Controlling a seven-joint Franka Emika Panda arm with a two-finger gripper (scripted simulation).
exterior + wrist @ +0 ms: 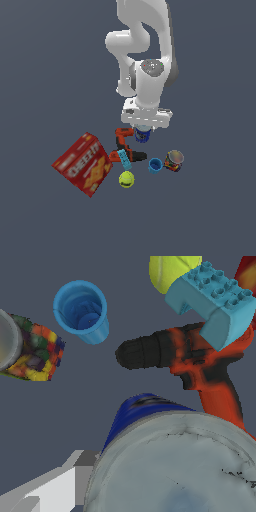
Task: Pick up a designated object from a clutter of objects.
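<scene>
The dark blue can [143,135] with a silver-grey top stands right under my hand, beside the orange-black drill [125,142]. My gripper [144,129] is down around the can. In the wrist view the can [175,471] fills the near part of the picture, its blue side and grey top showing. One of my fingers [55,488] lies against the can's side; the other is hidden behind the can. The jaws look closed on the can. I cannot tell if it is off the floor.
The drill [190,356] lies close beside the can, with a blue block [215,298] and a yellow-green ball [170,271] beyond it. A light-blue cup [81,310] and a multicoloured can [30,351] lie apart. A large red cracker box [82,164] sits at the exterior view's left.
</scene>
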